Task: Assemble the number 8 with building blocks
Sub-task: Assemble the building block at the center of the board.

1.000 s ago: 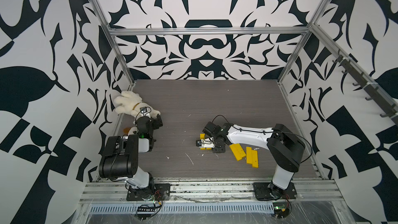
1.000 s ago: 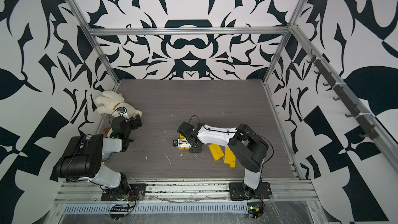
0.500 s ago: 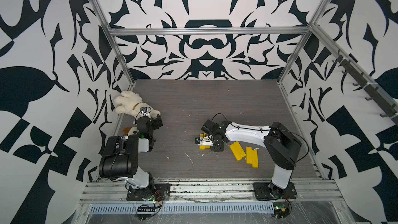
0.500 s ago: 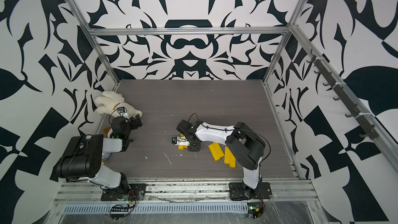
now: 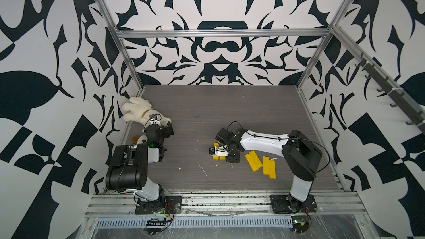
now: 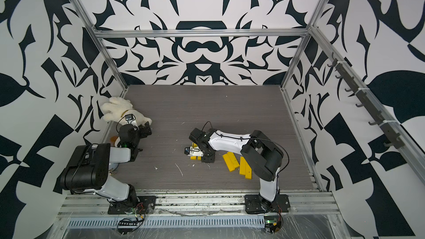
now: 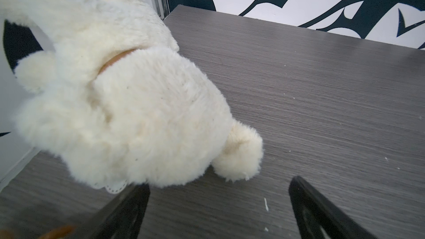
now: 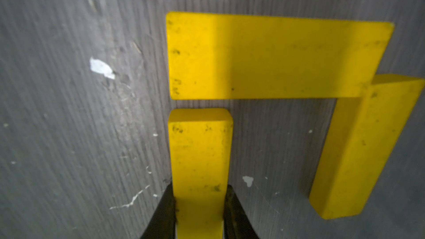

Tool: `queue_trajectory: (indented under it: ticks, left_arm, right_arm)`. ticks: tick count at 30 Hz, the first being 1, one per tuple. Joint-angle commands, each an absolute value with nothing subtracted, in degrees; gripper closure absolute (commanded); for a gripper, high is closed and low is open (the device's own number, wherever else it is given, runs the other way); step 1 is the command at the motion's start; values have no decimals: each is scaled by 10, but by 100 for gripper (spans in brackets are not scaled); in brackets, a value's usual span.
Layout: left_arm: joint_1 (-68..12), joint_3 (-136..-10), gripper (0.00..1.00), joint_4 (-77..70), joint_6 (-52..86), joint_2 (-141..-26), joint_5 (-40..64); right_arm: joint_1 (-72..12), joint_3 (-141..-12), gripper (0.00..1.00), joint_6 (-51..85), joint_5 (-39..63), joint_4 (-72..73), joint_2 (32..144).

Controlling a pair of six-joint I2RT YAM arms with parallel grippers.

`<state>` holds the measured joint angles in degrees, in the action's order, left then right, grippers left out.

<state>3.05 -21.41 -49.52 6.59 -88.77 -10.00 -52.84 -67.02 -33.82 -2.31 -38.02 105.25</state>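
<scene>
The right fingers (image 8: 164,212) are narrow and hold one yellow bar (image 8: 200,157) by its two long sides. This held bar sits on its thin side. I cannot tell if it touches the table (image 5: 230,106).

Just past the tip of the held bar lies a flat bar (image 8: 276,56), set across it. There is a small gap between them. A third bar (image 8: 358,148) stands on its thin side and touches a corner of the flat bar. It runs the same way as the held bar. The three bars make three sides of a square, with one side open.

In both top views this group is in the middle of the table, a bit to the near side, mostly hidden under the right arm.

To the right of it four loose bars lie on the table. They lie side by side in two touching pairs, one pair tilted.

The left fingers (image 7: 124,214) are wide apart and hold nothing. They are on the left side of the table, just beside a white plush toy (image 7: 115,100). The toy lies against the left wall.
</scene>
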Motion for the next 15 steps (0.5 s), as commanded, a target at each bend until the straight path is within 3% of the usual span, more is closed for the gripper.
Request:
queue_trajectory:
  ticks: [1, 10, 15]
  left_arm:
    - [33, -218, 1, -504, 66, -885, -97]
    - [33, -218, 1, -504, 66, -884, -96]
    - [33, -217, 1, -504, 66, -885, -96]
  right_arm:
    - [-527, -683, 81, -330, -13, -403, 1042]
    - [-527, -688, 66, -335, -13, -392, 1049]
    - [-526, -683, 64, -347, -16, -382, 1046]
